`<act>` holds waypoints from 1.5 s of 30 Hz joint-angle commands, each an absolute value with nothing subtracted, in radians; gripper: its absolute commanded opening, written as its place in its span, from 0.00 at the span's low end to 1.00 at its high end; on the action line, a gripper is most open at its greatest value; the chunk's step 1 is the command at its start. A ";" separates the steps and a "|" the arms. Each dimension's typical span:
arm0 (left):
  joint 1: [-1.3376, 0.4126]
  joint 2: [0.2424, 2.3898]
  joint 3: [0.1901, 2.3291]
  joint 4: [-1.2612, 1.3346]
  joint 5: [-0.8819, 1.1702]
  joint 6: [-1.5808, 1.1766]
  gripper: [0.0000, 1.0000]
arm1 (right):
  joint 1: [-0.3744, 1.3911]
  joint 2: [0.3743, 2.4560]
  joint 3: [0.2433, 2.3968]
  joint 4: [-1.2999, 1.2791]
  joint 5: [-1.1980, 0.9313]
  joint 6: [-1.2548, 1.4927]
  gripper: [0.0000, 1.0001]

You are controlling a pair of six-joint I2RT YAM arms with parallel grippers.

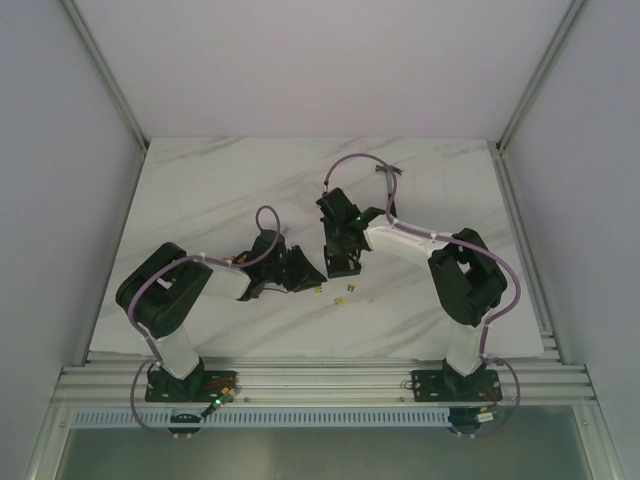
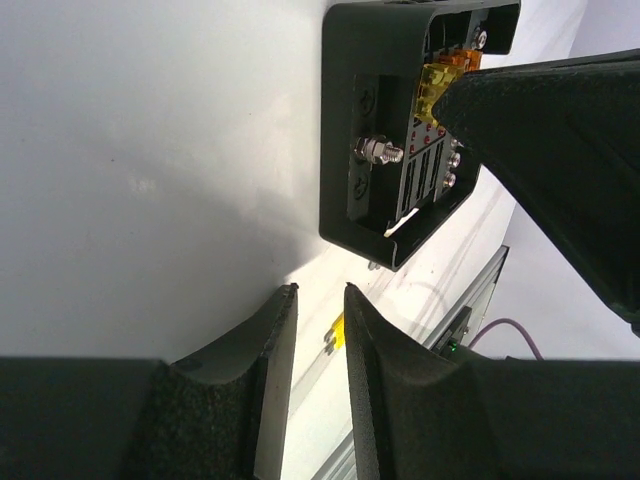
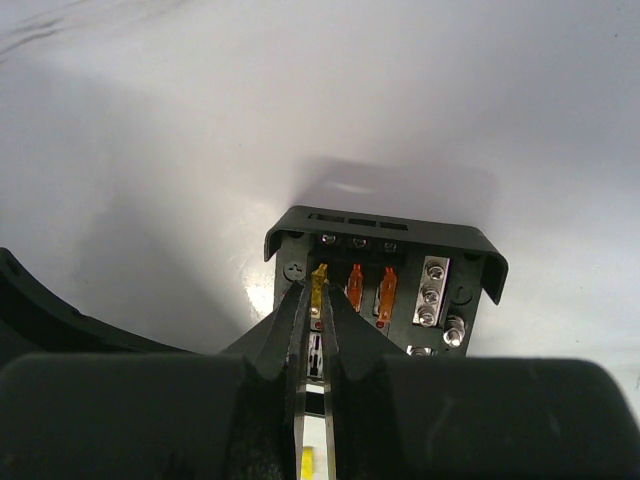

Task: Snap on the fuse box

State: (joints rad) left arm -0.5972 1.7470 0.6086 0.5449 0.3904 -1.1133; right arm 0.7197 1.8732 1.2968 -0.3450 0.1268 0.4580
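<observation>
you are on the step of pushing a fuse into the fuse box point(image 3: 385, 240), which sits near the middle of the table point(image 1: 200, 200). your right gripper point(image 3: 320, 300) is clenched on a small yellow fuse point(image 3: 320, 274), at the slot on the 9 o'clock side of two orange fuses point(image 3: 355, 287). next, i think you need a straight, soft push down. your left gripper point(image 2: 320, 300) is released with nothing in it, at 9 o'clock of the box in the top view. the box wall is close at 12 o'clock of the fuse, so don't tilt. bare table lies at 12 o'clock, and loose fuses point(image 1: 340, 298) at 6 o'clock
</observation>
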 commanded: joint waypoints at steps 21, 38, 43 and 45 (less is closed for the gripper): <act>-0.583 1.737 0.676 0.470 0.356 -1.064 0.40 | 0.738 1.881 1.394 -0.463 0.206 0.366 0.22; -0.545 1.838 0.795 0.423 0.344 -1.034 0.39 | 0.738 1.923 1.421 -0.482 0.192 0.361 0.20; -0.542 1.867 0.822 0.417 0.342 -1.027 0.38 | 0.739 1.930 1.423 -0.487 0.179 0.357 0.19; -0.541 1.879 0.831 0.415 0.343 -1.023 0.38 | 0.739 1.931 1.424 -0.491 0.175 0.356 0.18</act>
